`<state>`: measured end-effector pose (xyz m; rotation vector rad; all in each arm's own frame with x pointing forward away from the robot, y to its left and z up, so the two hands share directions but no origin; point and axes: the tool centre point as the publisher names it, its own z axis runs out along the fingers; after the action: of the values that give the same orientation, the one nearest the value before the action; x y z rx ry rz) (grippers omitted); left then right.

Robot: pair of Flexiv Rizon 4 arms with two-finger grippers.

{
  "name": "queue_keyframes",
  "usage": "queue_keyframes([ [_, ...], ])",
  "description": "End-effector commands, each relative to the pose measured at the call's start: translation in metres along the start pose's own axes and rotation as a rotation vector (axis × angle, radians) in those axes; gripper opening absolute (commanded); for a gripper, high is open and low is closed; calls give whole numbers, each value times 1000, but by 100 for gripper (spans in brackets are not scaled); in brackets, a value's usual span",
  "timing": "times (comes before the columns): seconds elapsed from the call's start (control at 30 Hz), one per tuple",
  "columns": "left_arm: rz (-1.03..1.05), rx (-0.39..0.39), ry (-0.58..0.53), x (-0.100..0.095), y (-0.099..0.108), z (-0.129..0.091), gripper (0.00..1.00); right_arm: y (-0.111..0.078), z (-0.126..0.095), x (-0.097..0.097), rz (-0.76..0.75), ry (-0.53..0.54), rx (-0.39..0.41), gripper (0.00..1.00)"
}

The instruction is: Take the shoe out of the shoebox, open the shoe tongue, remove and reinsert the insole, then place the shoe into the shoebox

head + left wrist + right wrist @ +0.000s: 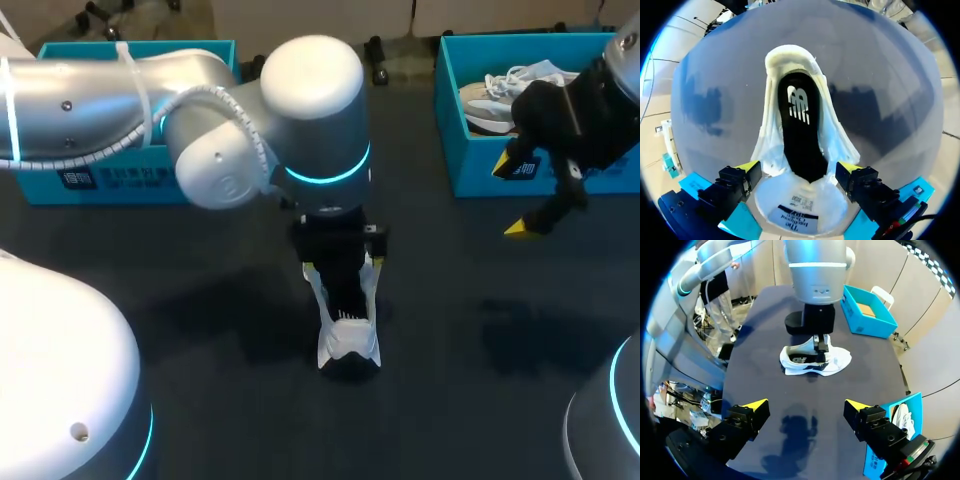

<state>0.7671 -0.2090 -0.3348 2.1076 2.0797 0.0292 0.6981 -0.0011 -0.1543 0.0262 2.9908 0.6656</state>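
Left fingers (747, 167) are spread wide and released, not clamped on anything. The left gripper (797, 169) hangs right over the white shoe (835, 135), one yellow tip on each side of it, and I honestly can't tell if the tips touch the sides. The tongue (800, 210) is folded back toward the gripper with its label side up, so you look straight down at the black insole (799, 130) lying inside the shoe.

From the head view the shoe (348, 340) stands upright on its sole on the dark counter (200, 330), about mid-counter, with the left gripper (344, 266) right on top of it.

The right gripper (802, 410) is released too, nothing between its fingers, just bare counter underneath. In the head view it (513, 197) hangs right in front of the right teal shoebox (480, 170), which has another pale shoe (500, 95) in it. The left teal shoebox (100, 180) sits at the far left, well apart from the shoe on the counter.
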Motion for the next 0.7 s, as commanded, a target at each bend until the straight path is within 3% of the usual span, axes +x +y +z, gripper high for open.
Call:
queue_keyframes([
  [0.03,11,16,3,-4,6,-9,100,1,2,-2,1,3,4,100],
  [0.47,46,4,14,7,26,-34,100,1,2,-2,1,3,4,100],
  [0.7,38,-13,23,5,43,-28,100,1,2,-2,1,3,4,100],
])
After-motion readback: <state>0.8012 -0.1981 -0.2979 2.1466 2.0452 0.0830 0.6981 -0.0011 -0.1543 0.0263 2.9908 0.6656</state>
